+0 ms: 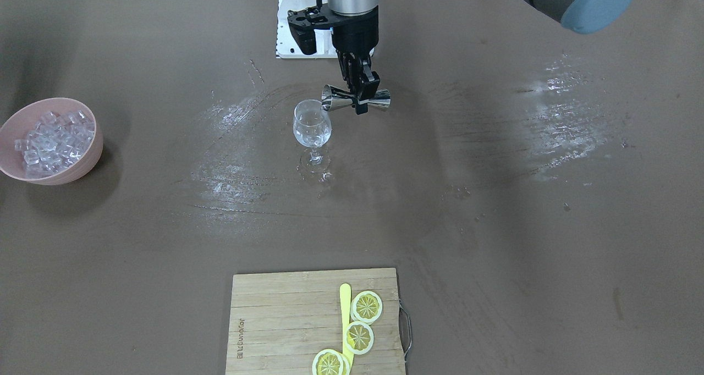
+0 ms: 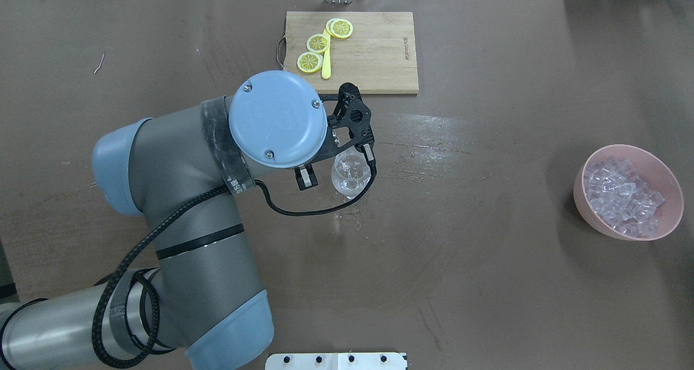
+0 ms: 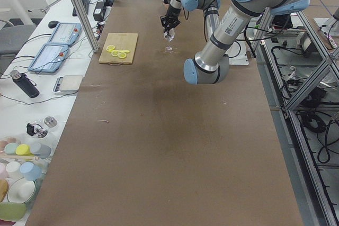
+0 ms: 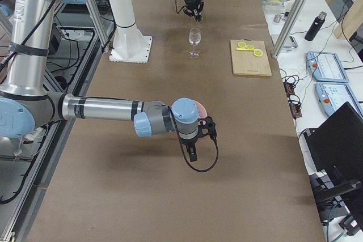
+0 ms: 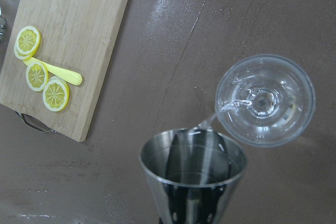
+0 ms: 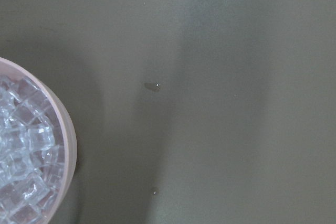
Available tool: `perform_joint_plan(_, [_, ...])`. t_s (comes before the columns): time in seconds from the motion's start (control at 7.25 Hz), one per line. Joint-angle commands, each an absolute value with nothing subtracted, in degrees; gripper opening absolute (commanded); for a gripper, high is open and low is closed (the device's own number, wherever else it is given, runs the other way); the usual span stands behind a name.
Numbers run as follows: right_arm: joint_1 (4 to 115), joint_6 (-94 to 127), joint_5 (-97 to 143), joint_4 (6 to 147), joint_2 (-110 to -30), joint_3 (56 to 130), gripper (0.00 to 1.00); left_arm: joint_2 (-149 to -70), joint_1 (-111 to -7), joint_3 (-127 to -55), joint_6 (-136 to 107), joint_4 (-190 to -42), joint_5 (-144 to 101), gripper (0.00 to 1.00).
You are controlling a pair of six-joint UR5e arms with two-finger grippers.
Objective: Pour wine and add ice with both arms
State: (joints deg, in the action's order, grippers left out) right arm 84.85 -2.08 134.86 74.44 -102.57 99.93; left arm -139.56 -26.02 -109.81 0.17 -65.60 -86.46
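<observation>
Left gripper [image 1: 362,98] tight around sideways jigger [image 1: 332,98] (wine [image 5: 233,104] barely visible); right gripper [image 4: 193,150]: wide open.

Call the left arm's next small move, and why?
Probably tip the jigger a touch further toward the wine glass. The left gripper clamps it at the waist, lying about level, with its mouth by the glass rim. Only a thin stream of wine falls into the glass. I can't tell how much is inside the jigger.

Nothing legible
A brand mark [image 1: 240,339] at the edge of the cutting board [image 1: 297,309] and a white label [image 2: 234,185] on the left arm [image 2: 179,223] are both too blurred to read
</observation>
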Motion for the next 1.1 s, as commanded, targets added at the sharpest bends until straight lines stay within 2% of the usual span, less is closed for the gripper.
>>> perform_joint_plan(0.0, [84.81,-2.11,134.82,74.44,-102.57,99.67,1.00,-140.88,-25.14,-109.78,0.18,-63.39,-84.82,0.00])
perform_joint_plan(0.96, [84.90,-2.11,135.53,74.44,-102.57,99.67,1.00,-143.61,-24.43,-108.64,0.97,-57.57,-81.66,0.00])
